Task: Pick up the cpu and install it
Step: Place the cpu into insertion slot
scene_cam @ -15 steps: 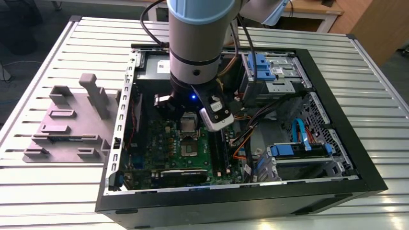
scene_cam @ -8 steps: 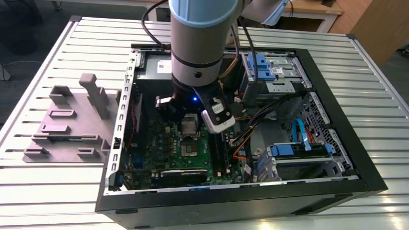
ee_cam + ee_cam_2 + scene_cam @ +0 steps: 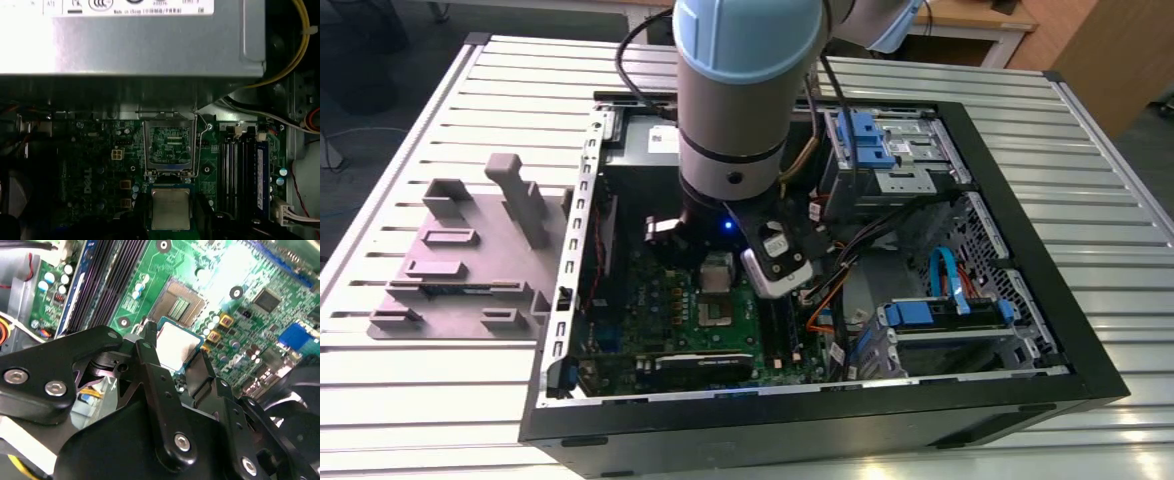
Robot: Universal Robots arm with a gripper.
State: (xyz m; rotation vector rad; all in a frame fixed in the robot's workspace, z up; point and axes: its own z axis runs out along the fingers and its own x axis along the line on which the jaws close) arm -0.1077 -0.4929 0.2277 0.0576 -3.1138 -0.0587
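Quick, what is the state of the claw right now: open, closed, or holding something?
The claw is closed, holding the cpu by its edges.

Slatted aluminium table (image 3: 440, 400) stands on grey floor (image 3: 336, 215) — pale wooden desk (image 3: 981, 22) and brown wooden panel (image 3: 1101, 60) beyond, toward the exterior view's right.

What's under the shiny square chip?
The cpu hangs over the green board, near the open socket. The spot right under it is hidden by the cpu.
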